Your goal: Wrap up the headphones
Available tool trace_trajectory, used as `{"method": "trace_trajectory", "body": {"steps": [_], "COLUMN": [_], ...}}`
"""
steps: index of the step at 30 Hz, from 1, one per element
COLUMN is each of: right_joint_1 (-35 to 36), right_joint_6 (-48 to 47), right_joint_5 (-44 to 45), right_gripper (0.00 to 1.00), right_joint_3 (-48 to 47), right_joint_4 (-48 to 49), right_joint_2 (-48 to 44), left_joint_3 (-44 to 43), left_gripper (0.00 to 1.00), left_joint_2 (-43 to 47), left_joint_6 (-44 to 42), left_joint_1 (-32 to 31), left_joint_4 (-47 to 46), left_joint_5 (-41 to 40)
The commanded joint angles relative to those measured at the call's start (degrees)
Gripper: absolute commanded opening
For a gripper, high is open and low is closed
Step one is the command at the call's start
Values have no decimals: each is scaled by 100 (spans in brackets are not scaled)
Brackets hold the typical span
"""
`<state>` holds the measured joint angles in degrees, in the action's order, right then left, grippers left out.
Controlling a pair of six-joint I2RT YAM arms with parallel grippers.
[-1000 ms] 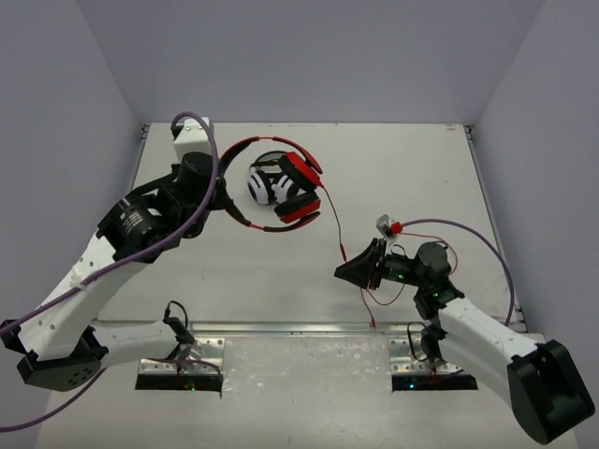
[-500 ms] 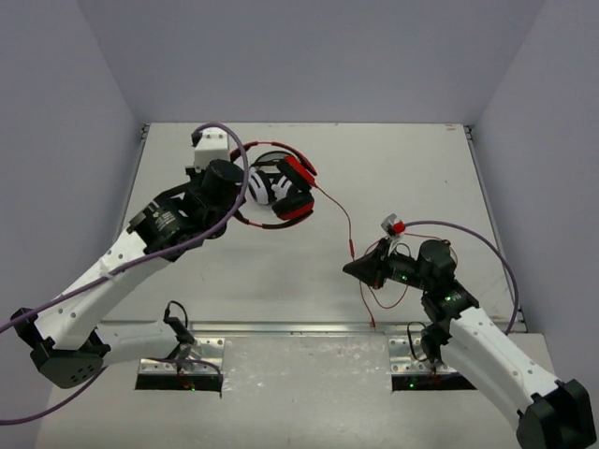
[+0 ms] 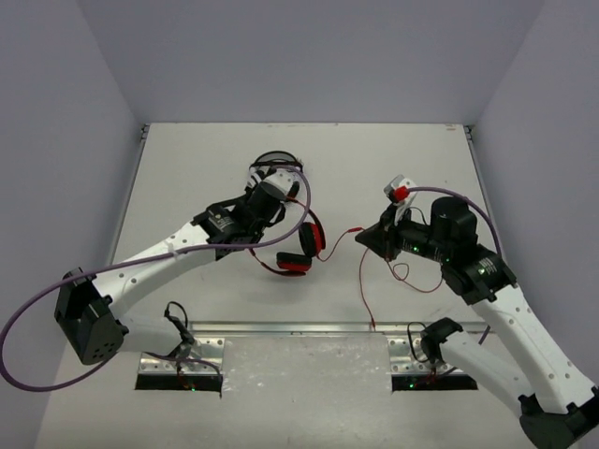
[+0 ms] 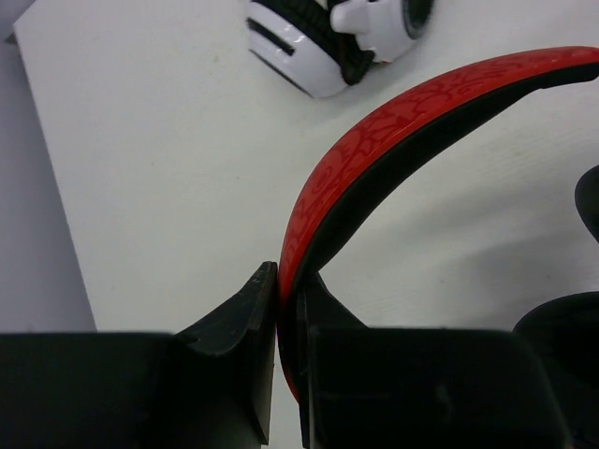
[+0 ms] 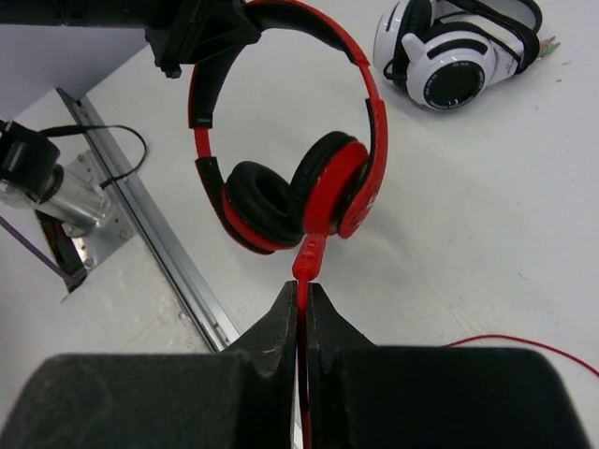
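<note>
The red headphones (image 3: 301, 251) hang above the table in mid-scene, ear cups down. My left gripper (image 3: 267, 224) is shut on their red headband (image 4: 421, 103); its fingertips clamp the band in the left wrist view (image 4: 285, 281). My right gripper (image 3: 365, 234) is shut on the thin red cable (image 5: 302, 309) just below the plug of the ear cup (image 5: 323, 192). The rest of the cable (image 3: 367, 290) trails down to the front rail, with a loop under my right arm.
White-and-black headphones (image 3: 277, 165) lie on the table behind my left wrist; they also show in the left wrist view (image 4: 328, 37) and the right wrist view (image 5: 459, 56). A metal rail (image 3: 299, 329) runs along the table's front edge.
My left arm has lowered the red headphones toward the table and carried them forward and right, away from the white pair. My right arm has risen and moved back, holding the cable.
</note>
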<state>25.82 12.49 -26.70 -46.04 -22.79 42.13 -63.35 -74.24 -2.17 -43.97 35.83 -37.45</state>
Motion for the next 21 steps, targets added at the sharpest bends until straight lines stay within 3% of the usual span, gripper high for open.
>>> {"method": "trace_trajectory", "body": {"steps": [1, 7, 16, 21], "right_joint_1": [404, 661, 661, 661], "right_joint_6": [-712, -959, -828, -757], "right_joint_5": [584, 860, 1658, 2011], "right_gripper": [1, 1, 1, 1], "right_joint_3": [-484, -871, -458, -353], "right_joint_4": [-771, -780, -262, -25], "right_joint_2": [199, 436, 304, 340], "left_joint_3": [51, 297, 508, 561], "left_gripper": [0, 0, 1, 0], "left_joint_2": [76, -21, 558, 832], "left_joint_6": [-494, -741, -749, -732], "left_joint_1": [-252, -1210, -1676, -1861], "left_joint_4": [-613, -657, -709, -709], "left_joint_5": [1133, 2004, 2198, 1918]}}
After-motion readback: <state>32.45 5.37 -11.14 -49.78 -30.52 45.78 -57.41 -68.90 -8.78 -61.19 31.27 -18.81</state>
